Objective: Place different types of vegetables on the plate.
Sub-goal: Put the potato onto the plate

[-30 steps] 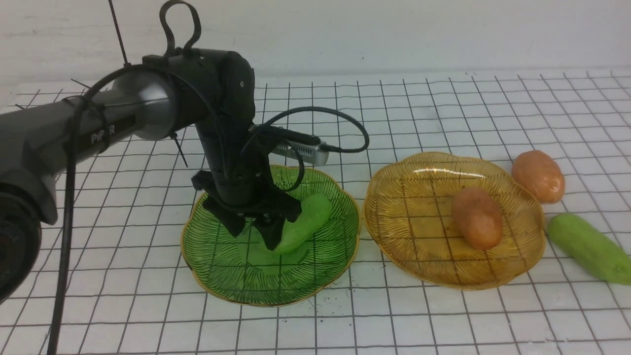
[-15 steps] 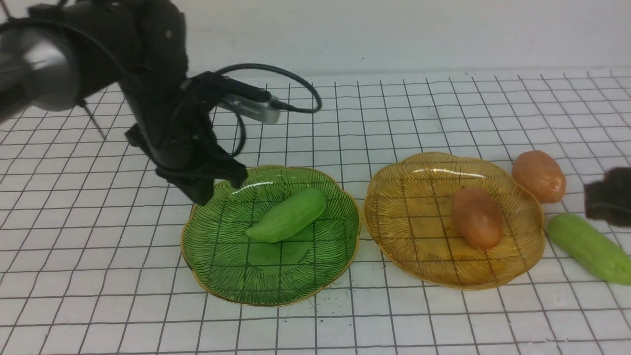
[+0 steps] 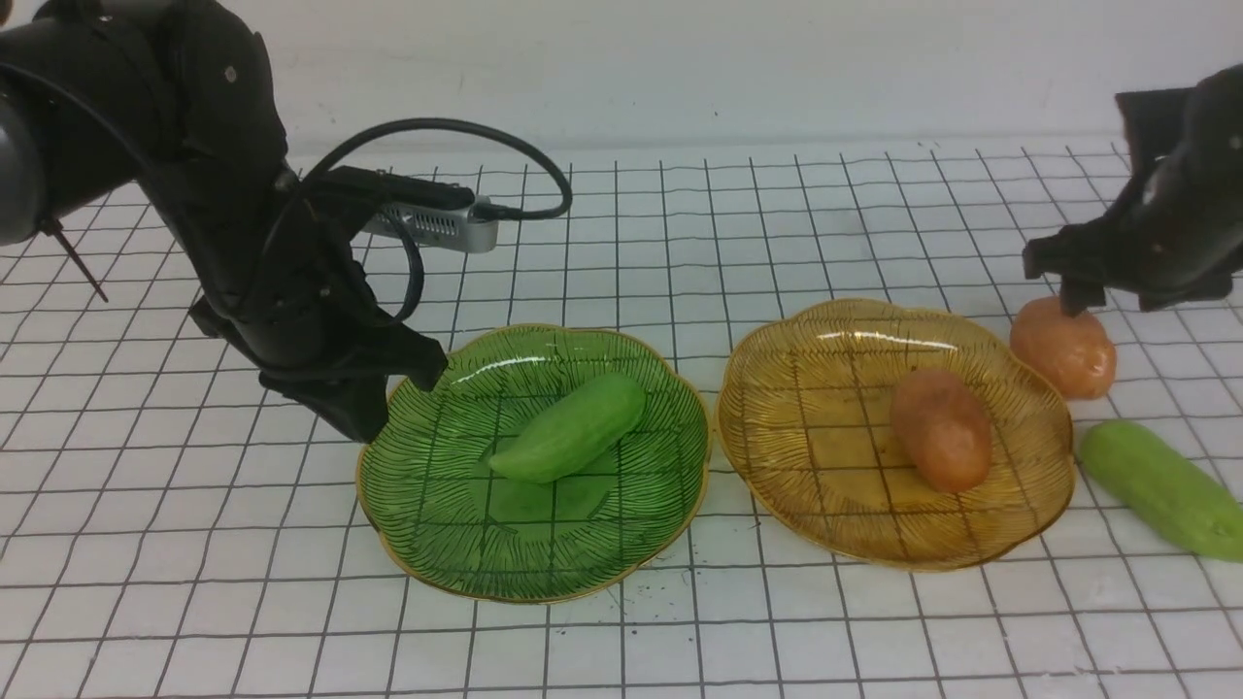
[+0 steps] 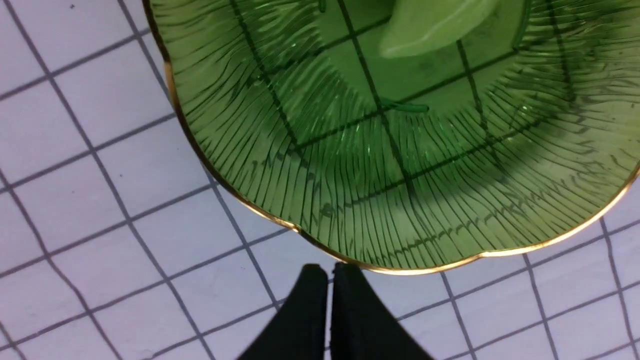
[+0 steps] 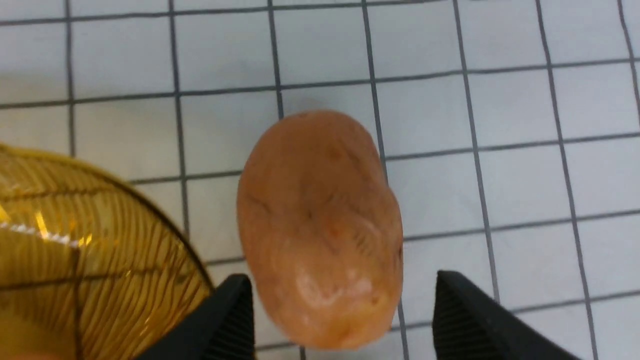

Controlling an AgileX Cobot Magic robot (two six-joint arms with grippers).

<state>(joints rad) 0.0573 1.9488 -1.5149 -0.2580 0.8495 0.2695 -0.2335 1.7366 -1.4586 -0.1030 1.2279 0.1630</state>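
A light-green cucumber (image 3: pixel 568 427) lies in the green glass plate (image 3: pixel 437 524). My left gripper (image 3: pixel 361 413) hangs just off that plate's left rim (image 4: pixel 350 200), shut and empty (image 4: pixel 330 270). An orange-brown potato (image 3: pixel 940 429) rests in the amber plate (image 3: pixel 825 466). A second potato (image 3: pixel 1061 348) lies on the table by the amber plate's right rim. My right gripper (image 3: pixel 1102 291) hovers over it, open, one finger on each side of the potato (image 5: pixel 320 225) without touching it. A second cucumber (image 3: pixel 1160 488) lies on the table at the far right.
The gridded white tablecloth (image 3: pixel 621 641) covers the table. The amber plate's rim (image 5: pixel 75 250) sits close beside the right gripper's fingers. A white wall runs along the back. The left arm's cable loops above the green plate.
The left gripper let go of the cucumber in the green plate, rose, moved left and shut. The right arm came into view over the loose potato, its jaws spreading.
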